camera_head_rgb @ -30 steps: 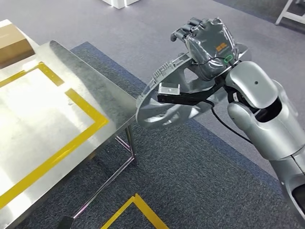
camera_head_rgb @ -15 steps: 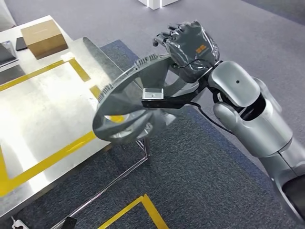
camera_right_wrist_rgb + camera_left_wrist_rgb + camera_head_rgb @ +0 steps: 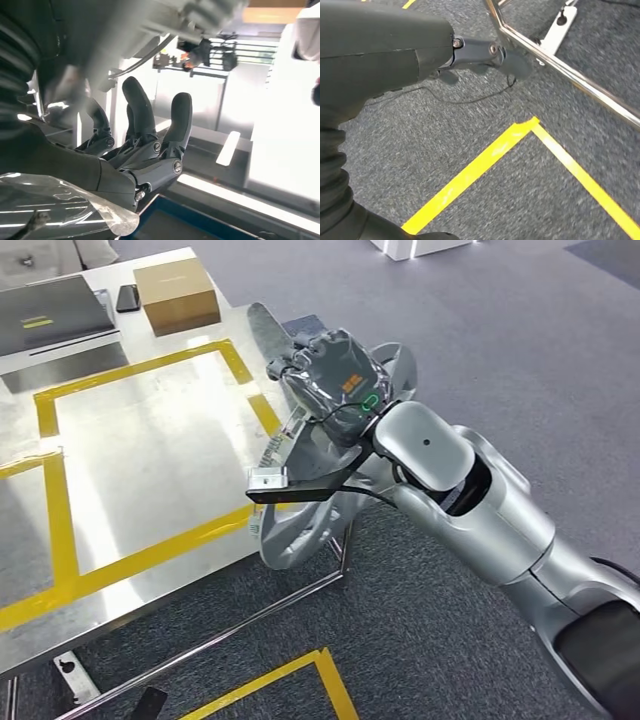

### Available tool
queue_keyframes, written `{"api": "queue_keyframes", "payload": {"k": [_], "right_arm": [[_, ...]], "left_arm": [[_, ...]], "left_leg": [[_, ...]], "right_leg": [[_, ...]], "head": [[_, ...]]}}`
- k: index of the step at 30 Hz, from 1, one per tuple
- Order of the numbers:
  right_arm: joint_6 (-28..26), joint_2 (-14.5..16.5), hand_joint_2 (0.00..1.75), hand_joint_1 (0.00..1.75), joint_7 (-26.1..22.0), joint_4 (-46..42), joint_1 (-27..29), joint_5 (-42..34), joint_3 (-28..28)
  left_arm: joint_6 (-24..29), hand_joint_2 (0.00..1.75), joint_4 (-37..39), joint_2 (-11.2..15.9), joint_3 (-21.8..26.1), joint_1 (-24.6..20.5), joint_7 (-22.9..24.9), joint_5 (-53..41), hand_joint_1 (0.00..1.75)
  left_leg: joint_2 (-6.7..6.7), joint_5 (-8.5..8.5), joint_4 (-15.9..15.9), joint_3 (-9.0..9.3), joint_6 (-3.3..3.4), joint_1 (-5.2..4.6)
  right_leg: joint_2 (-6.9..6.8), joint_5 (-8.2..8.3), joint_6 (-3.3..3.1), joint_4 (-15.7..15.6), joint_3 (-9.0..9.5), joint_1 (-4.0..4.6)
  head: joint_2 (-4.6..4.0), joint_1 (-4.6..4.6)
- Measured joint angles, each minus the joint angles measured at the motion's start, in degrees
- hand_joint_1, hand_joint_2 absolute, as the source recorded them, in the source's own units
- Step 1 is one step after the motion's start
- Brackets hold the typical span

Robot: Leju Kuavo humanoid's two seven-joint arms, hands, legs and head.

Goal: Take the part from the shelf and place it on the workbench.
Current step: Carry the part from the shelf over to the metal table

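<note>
One part (image 3: pixel 302 530), a grey round piece with a ribbed rim and open spokes, is held in the air by the right hand (image 3: pixel 332 375). It hangs tilted over the near right corner of the workbench (image 3: pixel 143 455), part of it above the steel top and part past the edge, above the carpet (image 3: pixel 453 640). The right hand grips its upper rim; in the right wrist view the dark fingers (image 3: pixel 143 120) curl up around the blurred grey body of the part. The left hand (image 3: pixel 490 52) hangs low over the carpet beside the bench's chrome frame (image 3: pixel 561 65); one dark finger shows stretched out, and whether that hand is open or closed cannot be told.

The workbench top carries yellow tape (image 3: pixel 151 550) marking a square, and the steel inside the square is bare. At the far edge of the bench lie one brown cardboard box (image 3: pixel 177 295), one dark phone (image 3: pixel 128 298) just beside it, and one flat dark tray or laptop-like slab (image 3: pixel 49 315) further left. To the right of the bench the carpet runs wide and open. One yellow tape corner (image 3: pixel 317 665) is marked on the floor in front of the bench.
</note>
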Motion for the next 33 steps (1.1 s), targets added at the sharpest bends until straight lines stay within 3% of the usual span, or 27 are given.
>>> {"api": "queue_keyframes", "payload": {"k": [2, 3, 4, 5, 7, 9, 11, 12, 14, 15, 16, 18, 19, 20, 22, 24, 27, 29, 31, 33], "right_arm": [[-0.22, 0.21, 1.75, 1.75, 0.04, 0.54, 0.23, 0.00, 0.50], [-0.30, 0.38, 1.75, 1.75, 0.04, 0.75, 0.31, 0.00, 0.67], [-0.35, 0.56, 1.75, 1.75, 0.05, 0.91, 0.34, 0.00, 0.77], [-0.35, 0.69, 1.75, 1.75, 0.05, 1.05, 0.31, 0.00, 0.80], [-0.35, 0.90, 1.75, 1.75, 0.04, 1.37, 0.15, -0.01, 0.84], [-0.36, 1.33, 1.75, 1.75, 0.01, 1.69, -0.04, -0.05, 0.90], [-0.35, 2.05, 1.75, 1.75, 0.02, 1.95, -0.09, -0.10, 1.07], [-0.31, 2.46, 1.75, 1.75, 0.03, 2.10, -0.08, -0.10, 1.22], [-0.26, 3.14, 1.75, 1.75, 0.03, 2.45, -0.08, -0.09, 1.61], [-0.26, 3.33, 1.75, 1.75, 0.03, 2.67, -0.05, -0.09, 1.80], [-0.27, 3.43, 1.75, 1.75, 0.02, 2.91, -0.01, -0.09, 1.95], [-0.34, 3.58, 1.75, 1.75, -0.01, 3.38, 0.18, -0.09, 2.17], [-0.37, 3.69, 1.75, 1.75, -0.02, 3.56, 0.23, -0.09, 2.21], [-0.39, 3.82, 1.75, 1.75, -0.04, 3.71, 0.22, -0.08, 2.24], [-0.45, 4.06, 1.75, 1.75, -0.05, 3.98, 0.05, 0.02, 2.24], [-0.56, 4.21, 1.75, 1.75, -0.02, 4.25, -0.24, 0.19, 2.21], [-0.66, 4.86, 1.75, 1.75, 0.01, 4.53, -0.67, 0.26, 2.20], [-0.72, 5.19, 1.75, 1.75, 0.00, 4.65, -0.99, 0.26, 2.20], [-0.81, 5.24, 1.75, 1.75, 0.02, 4.78, -1.24, 0.26, 2.19], [-0.83, 5.24, 1.75, 1.75, 0.03, 4.99, -1.27, 0.26, 2.20]], "left_arm": [[-0.09, 1.75, 0.00, -0.05, -0.03, -0.18, 0.06, -0.15, 0.00], [-0.15, 1.75, 0.00, -0.09, -0.04, -0.18, 0.07, -0.18, 0.00], [-0.20, 1.75, 0.00, -0.14, -0.04, -0.15, 0.09, -0.20, 0.00], [-0.24, 1.75, 0.00, -0.18, -0.05, -0.12, 0.12, -0.21, 0.00], [-0.30, 1.75, 0.00, -0.23, -0.06, -0.13, 0.25, -0.27, 0.00], [-0.37, 1.75, 0.00, -0.21, -0.07, -0.18, 0.41, -0.38, 0.00], [-0.45, 1.75, 0.00, -0.14, -0.07, -0.05, 0.49, -0.52, 0.00], [-0.56, 1.75, 0.00, -0.21, -0.09, 0.05, 0.44, -0.61, 0.00], [-0.89, 1.75, 0.00, -0.32, -0.14, -0.06, 0.08, -0.75, 0.00], [-1.11, 1.75, 0.00, -0.43, -0.18, -0.25, -0.21, -0.79, 0.00], [-1.30, 1.75, 0.00, -0.45, -0.20, -0.47, -0.52, -0.79, 0.00], [-1.68, 1.75, 0.00, -0.55, -0.22, -0.66, -1.05, -0.79, 0.00], [-1.82, 1.75, 0.00, -0.58, -0.22, -0.65, -1.24, -0.79, 0.00], [-1.95, 1.75, 0.00, -0.60, -0.23, -0.62, -1.37, -0.81, 0.00], [-2.14, 1.75, 0.00, -0.61, -0.26, -0.70, -1.49, -0.91, 0.00], [-2.33, 1.75, 0.00, -0.62, -0.30, -0.93, -1.56, -1.17, 0.00], [-2.52, 1.75, 0.00, -0.67, -0.36, -0.87, -1.59, -1.43, 0.00], [-2.57, 1.75, 0.00, -0.79, -0.39, -0.91, -1.59, -1.46, 0.00], [-2.60, 1.75, 0.00, -0.88, -0.42, -1.19, -1.59, -1.47, 0.00], [-2.73, 1.75, 0.00, -0.94, -0.43, -1.38, -1.60, -1.51, 0.00]], "left_leg": [[-1.40, -0.07, 0.02, 0.07, 0.20, 0.05], [-2.19, -0.12, 0.03, 0.16, 0.22, 0.08], [-3.00, -0.17, 0.06, 0.28, 0.17, 0.13], [-3.82, -0.26, 0.13, 0.40, 0.05, 0.21], [-5.39, -0.55, 0.63, 0.24, -0.48, 0.30], [-6.66, -0.65, 1.02, -0.27, -1.25, 0.43], [-7.64, -0.46, 0.88, -0.50, -1.98, 0.67], [-7.10, -0.56, 1.06, -0.57, -2.28, 0.62], [-4.11, -2.31, 4.05, -1.89, -2.76, 0.41], [-2.26, -3.91, 7.22, -3.35, -2.96, 0.33], [-1.23, -5.64, 11.02, -5.17, -3.11, 0.39], [-0.61, -7.10, 16.05, -7.61, -3.25, 0.52], [-0.50, -6.32, 15.70, -7.40, -3.23, 0.54], [-0.25, -4.69, 13.29, -6.14, -3.13, 0.53], [1.87, -1.49, 5.69, -2.18, -2.68, 0.09], [3.58, -0.61, 1.39, -0.12, -2.05, -0.50], [2.32, -0.80, 0.81, -0.08, -1.10, -0.58], [1.19, -0.62, 0.31, 0.23, -0.41, -0.26], [-0.10, -0.59, 0.18, 0.35, 0.04, -0.10], [-1.64, -0.66, 0.21, 0.44, 0.22, -0.14]], "right_leg": [[1.14, -2.24, 0.13, 7.44, -4.23, 0.00], [1.28, -1.91, 0.19, 8.87, -5.40, -0.01], [1.34, -0.41, 0.21, 7.90, -5.40, -0.06], [1.68, 1.90, 0.20, 4.81, -4.31, -0.17], [4.24, 5.61, 0.12, -3.05, -0.97, -0.71], [6.27, 6.38, -0.19, -6.85, 0.98, -0.96], [5.48, 6.26, -0.83, -7.09, 1.46, -0.81], [4.84, 6.33, -1.19, -7.24, 1.66, -0.83], [3.33, 6.40, -1.90, -7.60, 2.10, -0.90], [2.56, 6.33, -2.14, -7.65, 2.24, -0.76], [1.72, 6.22, -2.33, -7.65, 2.32, -0.63], [0.06, 5.99, -2.47, -7.64, 2.43, -0.48], [-0.69, 5.86, -2.45, -7.63, 2.53, -0.45], [-1.37, 5.71, -2.39, -7.63, 2.69, -0.44], [-2.63, 5.31, -2.06, -7.63, 3.12, -0.22], [-3.70, 4.98, -1.56, -7.67, 3.38, 0.15], [-4.73, 4.51, -0.66, -7.96, 3.79, 0.28], [-2.51, 2.78, -0.27, -5.68, 2.74, 0.09], [0.39, -0.24, -0.24, 1.12, -0.80, -0.02], [1.24, -1.52, -0.18, 7.23, -4.52, 0.01]], "head": [[0.00, 0.11], [0.00, 0.11], [0.00, 0.12], [0.00, 0.14], [0.00, 0.12], [0.00, 0.08], [0.01, 0.09], [0.01, -0.01], [0.01, -0.48], [0.00, -0.71], [0.00, -0.81], [0.00, -0.80], [0.00, -0.80], [0.00, -0.80], [0.00, -0.83], [0.00, -0.79], [0.00, -0.75], [0.00, -0.60], [0.00, -0.38], [0.00, -0.29]]}}
